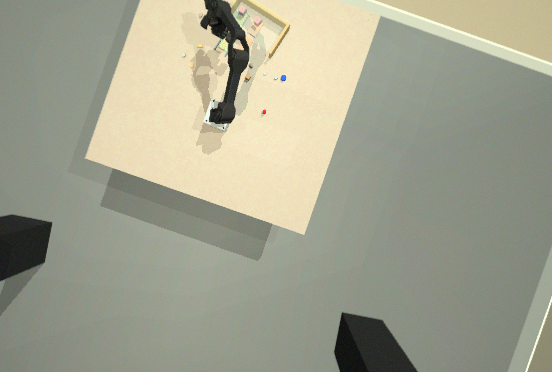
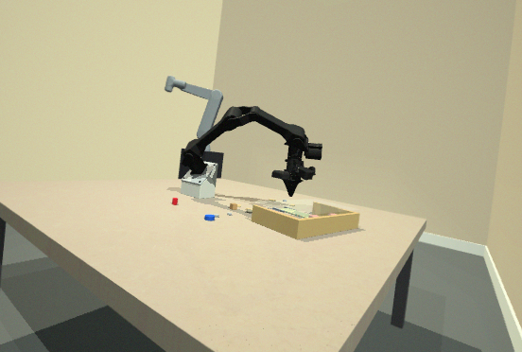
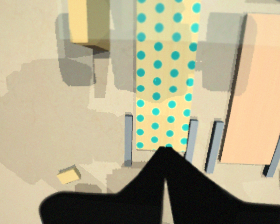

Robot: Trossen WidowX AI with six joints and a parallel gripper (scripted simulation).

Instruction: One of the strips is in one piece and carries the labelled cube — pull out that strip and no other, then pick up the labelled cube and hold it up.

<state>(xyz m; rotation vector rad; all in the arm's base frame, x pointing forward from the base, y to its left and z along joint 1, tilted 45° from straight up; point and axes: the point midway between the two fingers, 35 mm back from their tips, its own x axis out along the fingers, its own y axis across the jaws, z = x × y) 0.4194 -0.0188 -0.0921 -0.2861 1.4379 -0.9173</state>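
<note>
My gripper (image 2: 290, 195) (image 3: 164, 152) is shut and empty, pointing down above the strips' near ends. In the wrist view its tips overlap the near end of the yellow strip with teal dots (image 3: 164, 117), which runs unbroken to the top edge. The orange strip (image 3: 253, 100) lies to its right; its near piece ends close to the top of that view. Two pink cubes (image 1: 242, 10) (image 1: 257, 21) sit in the far part of the tray in the top view. Their labels are not readable, and they are outside the wrist view.
The wooden-walled tray (image 1: 280, 41) (image 2: 326, 227) surrounds the strips' far parts. Blue-grey guide bars (image 3: 128, 140) (image 3: 214, 147) flank the near ends. A small tan block (image 3: 69, 175) lies left of them. A blue piece (image 1: 283, 78) (image 2: 209, 218) and red piece (image 1: 264, 112) (image 2: 175, 202) lie on the table.
</note>
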